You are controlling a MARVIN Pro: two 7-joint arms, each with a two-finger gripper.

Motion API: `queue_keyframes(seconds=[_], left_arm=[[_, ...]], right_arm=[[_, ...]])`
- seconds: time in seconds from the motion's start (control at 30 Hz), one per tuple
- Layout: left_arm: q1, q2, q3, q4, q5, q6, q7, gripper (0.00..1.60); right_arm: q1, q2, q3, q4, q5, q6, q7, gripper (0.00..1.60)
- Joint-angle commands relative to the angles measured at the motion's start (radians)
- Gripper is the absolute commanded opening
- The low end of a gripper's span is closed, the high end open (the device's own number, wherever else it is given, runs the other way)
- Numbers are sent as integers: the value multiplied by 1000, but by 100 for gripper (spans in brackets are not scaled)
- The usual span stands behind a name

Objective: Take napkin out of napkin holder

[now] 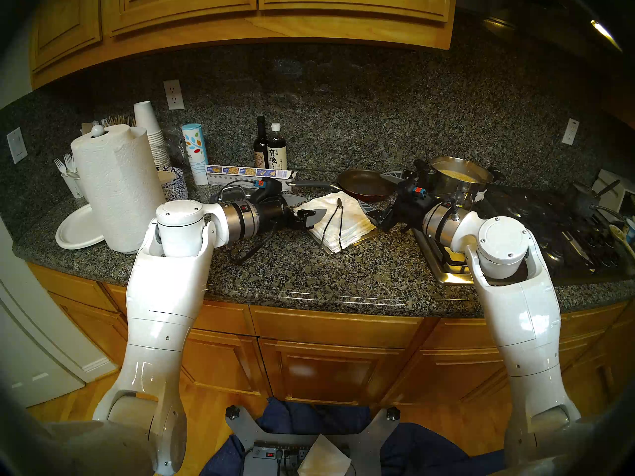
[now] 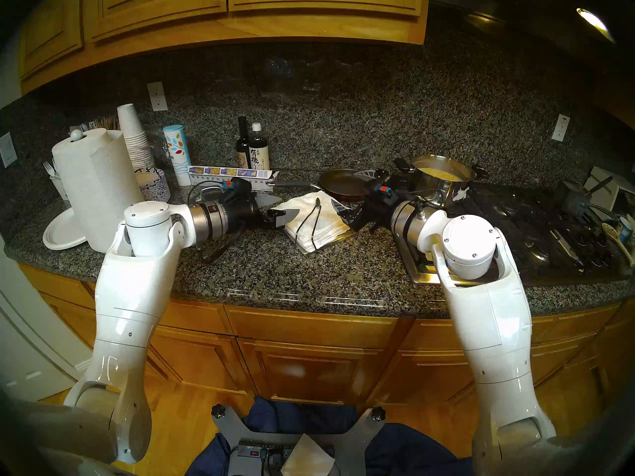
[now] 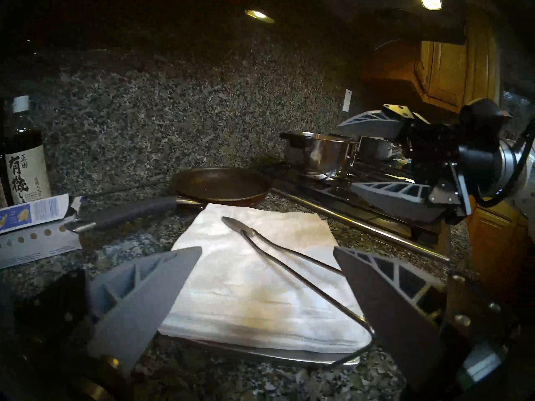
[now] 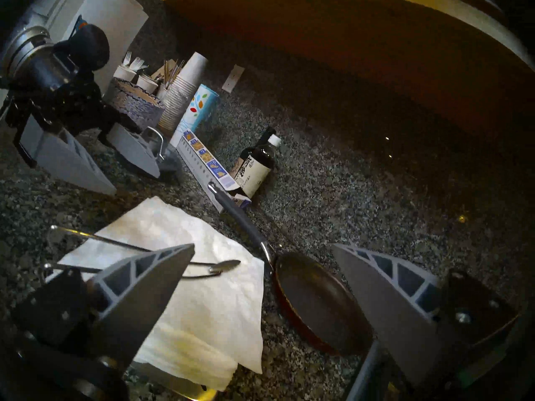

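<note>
Meanwhile, on a granite counter, a paper-towel roll stands far left and a steel pot far right. Between them, a frying pan lies just beyond the napkin holder, whose wire arm presses a stack of napkins; the top napkin remains under it. Both grippers flank the stack, released and empty: left gripper at its left edge, right gripper at its right.
</note>
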Motion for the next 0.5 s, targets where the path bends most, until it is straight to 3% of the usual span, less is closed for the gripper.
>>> queue_keyframes(seconds=[0.0, 0.1, 0.13, 0.2, 0.23, 0.37, 0.47], left_arm=[[-73, 17, 23, -6, 2, 15, -28, 160], [-83, 20, 33, -1, 4, 22, -32, 160], [-88, 21, 36, 1, 5, 26, -32, 160], [-99, 25, 46, 8, 7, 31, -36, 141], [-106, 27, 51, 14, 8, 38, -40, 142], [-128, 33, 75, 39, 13, 51, -50, 147], [-145, 41, 86, 58, 9, 62, -67, 149]], right_arm=[[66, 3, -16, 14, -6, -19, 7, 160], [83, 2, -22, 30, -11, -18, 9, 159], [87, 3, -24, 33, -12, -17, 9, 151], [96, 5, -26, 40, -16, -12, 12, 146], [100, 5, -27, 46, -17, -12, 12, 134], [112, 9, -30, 63, -20, -6, 20, 120], [120, 11, -32, 73, -23, -5, 26, 122]])
